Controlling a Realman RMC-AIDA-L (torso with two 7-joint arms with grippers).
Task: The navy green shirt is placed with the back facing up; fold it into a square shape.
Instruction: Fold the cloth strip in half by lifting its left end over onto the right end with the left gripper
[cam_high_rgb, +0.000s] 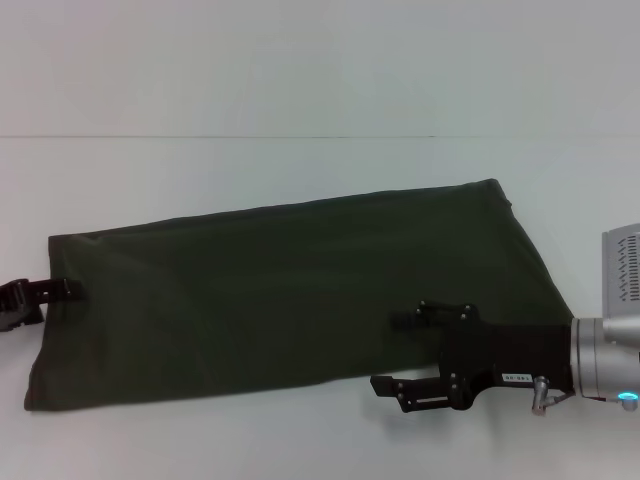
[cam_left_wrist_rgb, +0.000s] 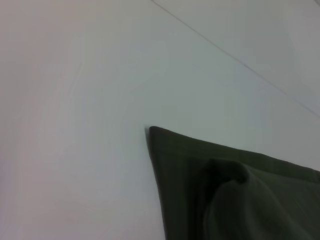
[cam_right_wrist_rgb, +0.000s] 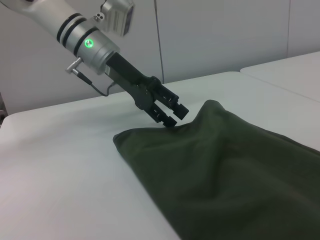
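Two-handed work: with the navy green shirt (cam_high_rgb: 280, 290) lying as a long folded band across the worktop (cam_high_rgb: 300, 80), close the released, spread jaws of the right gripper (cam_high_rgb: 387, 353) squarely on the near hem passing between them. Take every layer, then lift in step with the left gripper (cam_high_rgb: 60, 292) at the band's opposite end, keeping the fold line straight. The left jaws are open, not clenched on the edge just ahead of them; sleeves and neckline hidden, left arm cut off.
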